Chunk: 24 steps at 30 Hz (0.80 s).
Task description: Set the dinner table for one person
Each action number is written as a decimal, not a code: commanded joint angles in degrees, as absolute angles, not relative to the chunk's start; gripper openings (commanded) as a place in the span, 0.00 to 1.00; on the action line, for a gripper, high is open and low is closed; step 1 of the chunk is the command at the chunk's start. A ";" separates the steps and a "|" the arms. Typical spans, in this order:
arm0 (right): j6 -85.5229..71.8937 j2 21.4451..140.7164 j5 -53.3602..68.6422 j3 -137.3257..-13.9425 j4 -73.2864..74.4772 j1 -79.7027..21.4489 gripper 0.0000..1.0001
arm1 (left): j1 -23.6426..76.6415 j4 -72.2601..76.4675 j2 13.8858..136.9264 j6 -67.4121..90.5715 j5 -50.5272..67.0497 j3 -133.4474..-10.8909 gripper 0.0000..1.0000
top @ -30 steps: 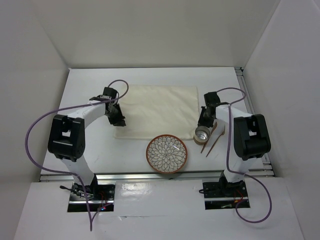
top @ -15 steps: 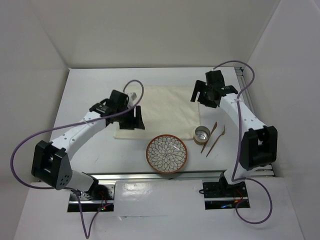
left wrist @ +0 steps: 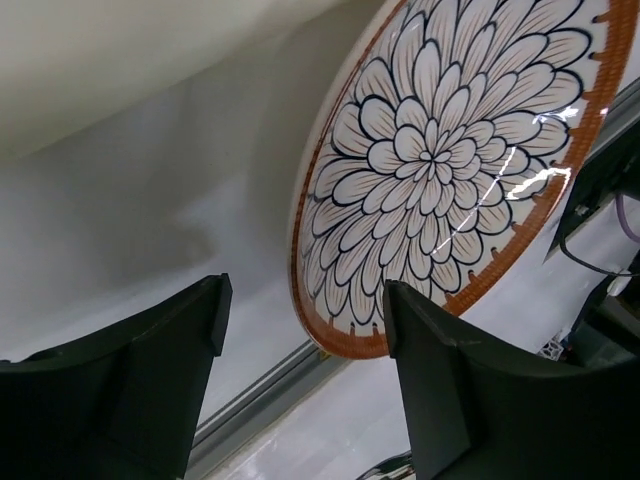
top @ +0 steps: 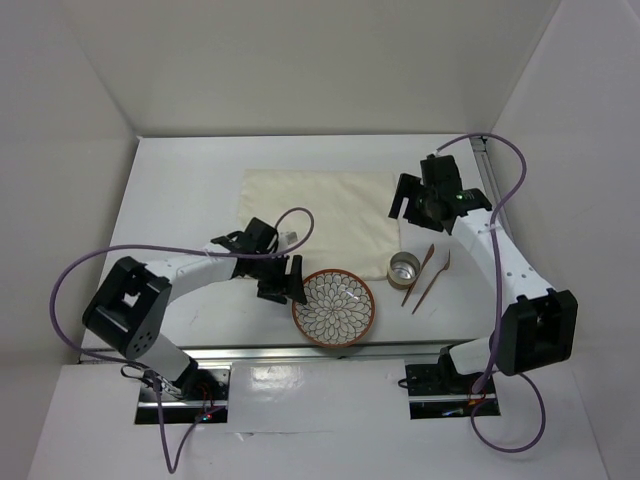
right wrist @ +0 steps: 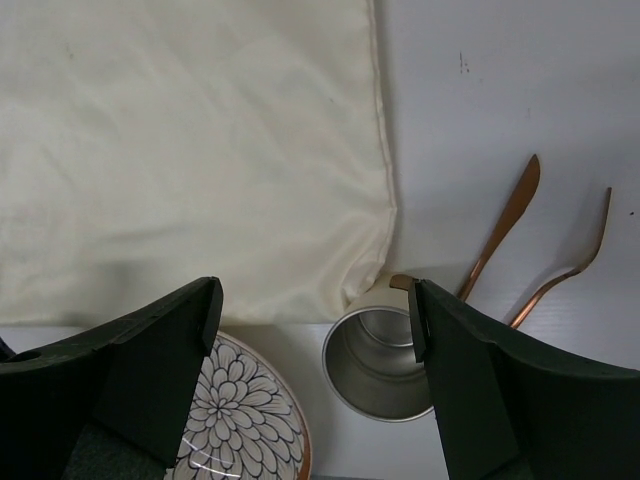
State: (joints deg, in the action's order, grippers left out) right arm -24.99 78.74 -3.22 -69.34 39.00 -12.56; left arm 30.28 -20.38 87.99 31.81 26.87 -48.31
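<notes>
The dinner table (top: 180, 190) is a white tabletop with a cream cloth (top: 320, 205) spread at its middle. A flower-patterned plate (top: 334, 307) with an orange rim lies near the front edge. My left gripper (top: 287, 282) is open at the plate's left rim. In the left wrist view the plate (left wrist: 440, 170) lies just beyond the open left gripper (left wrist: 305, 335), untouched. My right gripper (top: 412, 206) hangs open over the cloth's right edge. Below it the right wrist view shows the metal cup (right wrist: 385, 360), the cloth (right wrist: 190, 150) and part of the plate (right wrist: 240, 420).
A steel cup (top: 404, 268) stands right of the plate, with a copper knife (top: 418, 268) and fork (top: 434, 278) beside it. A metal rail (top: 300, 352) runs along the table's near edge. White walls close in the back and both sides.
Both grippers opened. The left arm swung from the cloth's left corner down to the plate's rim. The right arm rose from beside the cup to the cloth's right edge.
</notes>
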 commanded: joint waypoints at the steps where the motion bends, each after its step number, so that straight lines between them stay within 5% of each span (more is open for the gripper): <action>1: -24.35 76.46 -3.96 -67.59 39.21 -12.83 0.87 | 31.63 -14.25 90.26 31.73 31.29 -47.02 0.79; 6: -24.35 76.99 -3.96 -65.75 39.20 -12.30 0.87 | 33.05 -14.85 94.92 30.50 30.15 -49.56 0.51; 7: -24.35 76.99 -3.96 -65.74 39.20 -12.30 0.87 | 33.05 -14.85 95.44 30.50 30.15 -49.57 0.37; 8: -24.35 76.99 -3.96 -65.74 39.20 -12.30 0.87 | 33.05 -15.55 95.45 31.02 29.45 -50.18 0.07; 9: -24.35 76.47 -3.96 -65.13 39.20 -12.30 0.87 | 33.05 -17.99 95.97 31.03 29.44 -51.58 0.00; 19: -23.82 75.41 -6.42 -65.13 39.81 -11.78 0.87 | 31.65 -34.96 84.03 29.79 25.61 -67.10 0.00; 24: -23.82 74.27 -5.27 -66.18 40.34 -11.25 0.87 | 23.31 -39.73 88.93 31.11 23.55 -79.35 0.00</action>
State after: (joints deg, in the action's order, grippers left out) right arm -24.36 76.90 -4.95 -65.21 39.31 -11.73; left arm 28.53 -40.58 88.95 29.71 22.11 -72.12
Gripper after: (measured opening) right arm 0.871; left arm 0.109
